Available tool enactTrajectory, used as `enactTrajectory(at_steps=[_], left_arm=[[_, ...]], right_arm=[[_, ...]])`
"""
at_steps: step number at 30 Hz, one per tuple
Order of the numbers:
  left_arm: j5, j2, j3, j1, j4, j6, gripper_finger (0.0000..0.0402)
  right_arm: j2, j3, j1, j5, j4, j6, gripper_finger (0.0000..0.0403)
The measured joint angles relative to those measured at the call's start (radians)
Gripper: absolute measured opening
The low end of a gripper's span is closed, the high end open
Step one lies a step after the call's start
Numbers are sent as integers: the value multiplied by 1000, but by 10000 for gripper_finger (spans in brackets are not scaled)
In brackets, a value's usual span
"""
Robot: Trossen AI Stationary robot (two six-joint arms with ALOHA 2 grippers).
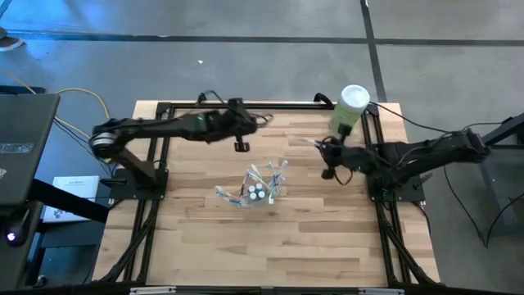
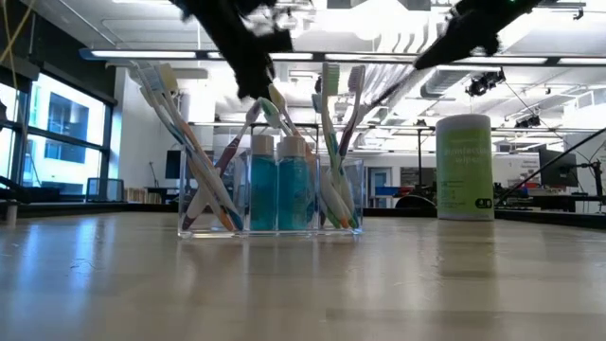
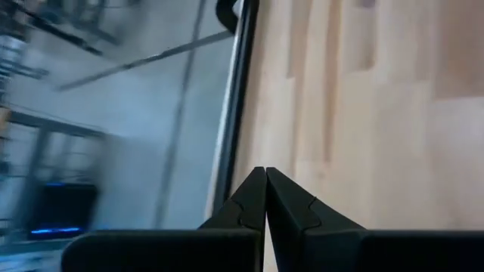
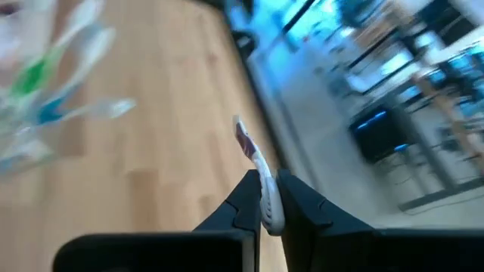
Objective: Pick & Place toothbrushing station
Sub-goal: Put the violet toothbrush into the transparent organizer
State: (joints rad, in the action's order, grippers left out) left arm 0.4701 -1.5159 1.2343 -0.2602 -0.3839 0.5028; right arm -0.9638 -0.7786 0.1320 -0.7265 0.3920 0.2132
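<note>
The right gripper (image 4: 265, 198) clenched a toothbrush (image 4: 257, 177) beside the clear cup (image 1: 256, 193), while the left gripper (image 3: 265, 198) hung clamped empty.

The table (image 1: 311, 238) was pale wood in long planks, framed by a black rail. The holder (image 2: 270, 225) was clear; its four tubes (image 2: 278, 189) were teal with white caps. The toothbrushes (image 2: 189, 142) showed white, blue, green and orange. The canister (image 2: 464, 169) was light green with a white lid. Both arms were dark. The brush (image 4: 261, 177) between the right gripper's (image 4: 266, 198) fingers was white with a reddish head.
</note>
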Motion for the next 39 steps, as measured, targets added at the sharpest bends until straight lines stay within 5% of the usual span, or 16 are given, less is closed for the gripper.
enactTrajectory(at_steps=[6, 13, 24, 39], left_arm=[[-302, 180, 0, -106, -153, -179, 3], [-523, 257, -1, -216, -229, -301, 3], [-552, 259, -2, -264, -229, -355, 3], [-553, 259, -2, -263, -140, -366, 3]], right_arm=[[-32, -152, 171, -7, 396, -336, 17], [-131, -287, 316, 100, 545, -488, 17], [-372, -492, 327, 204, 568, -394, 17], [-528, -565, 130, 444, 461, -224, 17]])
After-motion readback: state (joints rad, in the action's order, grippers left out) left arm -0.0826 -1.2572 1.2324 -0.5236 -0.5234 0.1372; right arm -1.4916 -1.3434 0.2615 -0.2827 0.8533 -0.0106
